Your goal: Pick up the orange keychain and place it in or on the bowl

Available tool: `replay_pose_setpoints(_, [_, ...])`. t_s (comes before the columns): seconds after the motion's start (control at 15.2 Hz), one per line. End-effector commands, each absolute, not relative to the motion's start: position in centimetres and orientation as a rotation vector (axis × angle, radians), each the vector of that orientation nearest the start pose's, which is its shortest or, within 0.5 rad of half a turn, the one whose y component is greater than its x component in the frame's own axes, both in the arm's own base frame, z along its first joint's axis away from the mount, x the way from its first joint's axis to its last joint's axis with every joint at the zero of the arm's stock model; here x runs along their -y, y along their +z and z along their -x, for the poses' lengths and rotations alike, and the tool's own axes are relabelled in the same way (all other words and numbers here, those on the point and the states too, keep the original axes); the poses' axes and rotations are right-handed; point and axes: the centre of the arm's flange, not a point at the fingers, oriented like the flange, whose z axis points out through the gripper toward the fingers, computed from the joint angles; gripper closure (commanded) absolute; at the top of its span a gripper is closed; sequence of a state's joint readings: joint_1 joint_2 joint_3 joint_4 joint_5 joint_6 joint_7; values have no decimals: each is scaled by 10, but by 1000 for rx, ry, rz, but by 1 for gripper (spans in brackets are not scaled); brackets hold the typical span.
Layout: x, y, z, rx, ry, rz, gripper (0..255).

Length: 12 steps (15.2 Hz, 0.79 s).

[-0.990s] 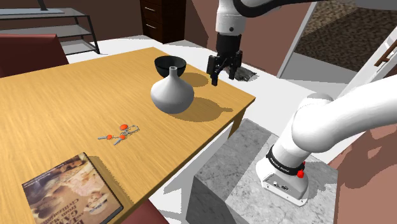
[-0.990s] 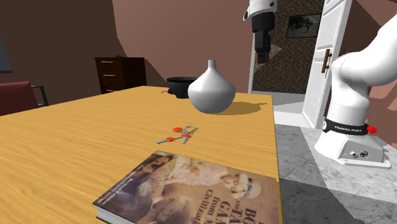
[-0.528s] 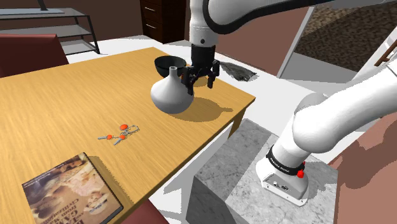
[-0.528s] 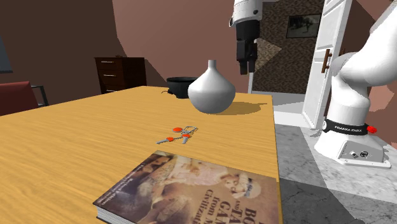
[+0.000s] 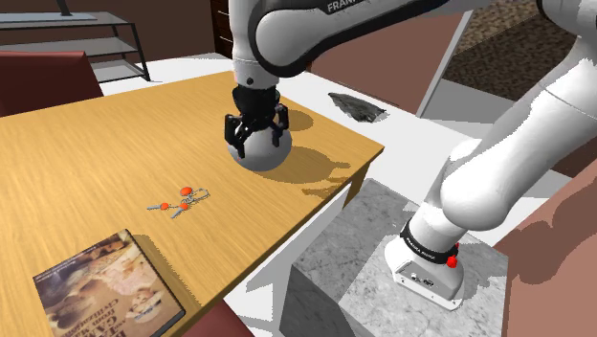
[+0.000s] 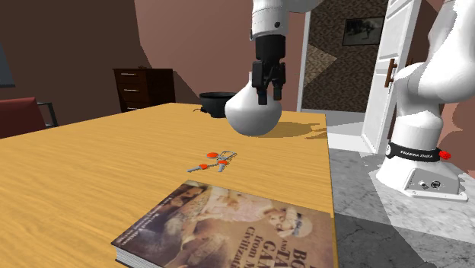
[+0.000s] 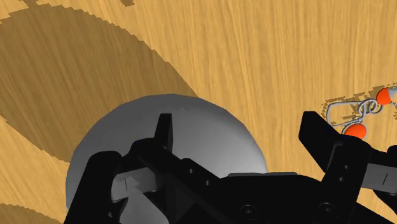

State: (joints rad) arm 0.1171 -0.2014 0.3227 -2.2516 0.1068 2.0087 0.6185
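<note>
Bowl [image 6: 215,103] peeks behind vase [image 6: 251,122], second exterior view.

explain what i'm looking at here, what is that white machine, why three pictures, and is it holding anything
The white machine is a robot arm with black jaws at its tip. Two pictures come from cameras set around the wooden table: one beside the arm's base, one low at the table's end. The third comes from a camera on the hand itself, looking down past the jaws. On the table lie a book, a keychain with orange tags, a pale round vase and a black bowl behind it. The jaws are open and hold nothing. They hang over the vase, well apart from the keychain.
</note>
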Motion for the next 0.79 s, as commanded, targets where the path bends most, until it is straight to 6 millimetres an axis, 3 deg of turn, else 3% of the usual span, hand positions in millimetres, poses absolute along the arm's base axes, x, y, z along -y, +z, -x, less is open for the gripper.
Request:
replay_pose_setpoints(0.0, [-235, 428, -442, -378, 79, 3114, 0])
replay_pose_setpoints(0.73, [-344, 380, -519, -434, 5, 3109, 0])
